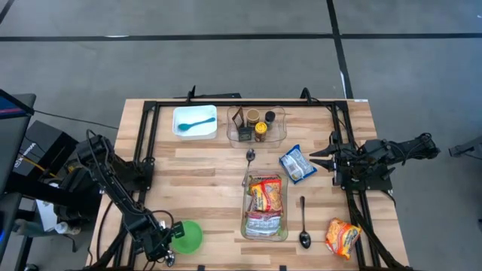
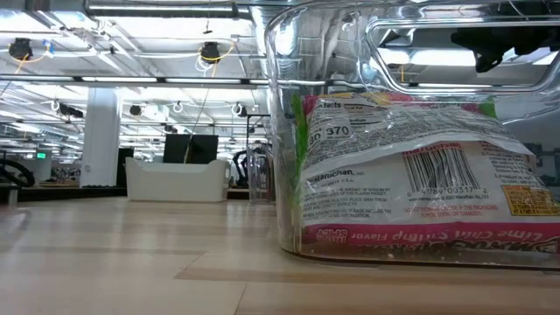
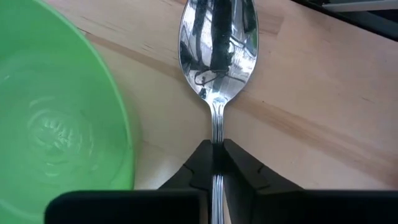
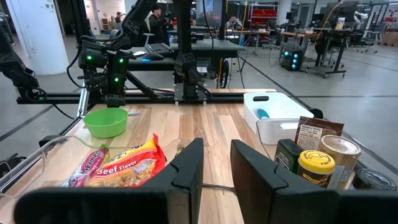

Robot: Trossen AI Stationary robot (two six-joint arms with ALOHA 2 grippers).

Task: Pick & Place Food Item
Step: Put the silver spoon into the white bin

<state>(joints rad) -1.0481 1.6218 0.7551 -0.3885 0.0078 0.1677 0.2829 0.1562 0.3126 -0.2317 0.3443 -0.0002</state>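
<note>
My left gripper (image 1: 167, 250) stands at the table's near left corner beside a green bowl (image 1: 188, 235), shut on a metal spoon (image 3: 217, 46). The food items are ramen packets (image 1: 265, 197) in a clear container (image 1: 244, 226) at the middle, a blue-white packet (image 1: 297, 163) to its right and an orange packet (image 1: 343, 237) near the front right. My right gripper (image 1: 320, 159) waits open and level, just right of the blue-white packet, with nothing between its fingers (image 4: 189, 165). My left gripper pinches the spoon's handle (image 3: 216, 134) between its two fingers, a short way behind the spoon's bowl. The fingers come steeply from above and point along the handle. The spoon's bowl (image 3: 217, 46) shows face up over the wood next to the green bowl (image 3: 56, 118); whether it is lifted I cannot tell.
A white tray (image 1: 194, 120) with a blue spoon and a clear bin of jars (image 1: 256, 124) stand at the far edge. Two more spoons (image 1: 303, 226) (image 1: 250, 156) lie by the container. Black frame rails (image 1: 143, 143) run along both sides of the table.
</note>
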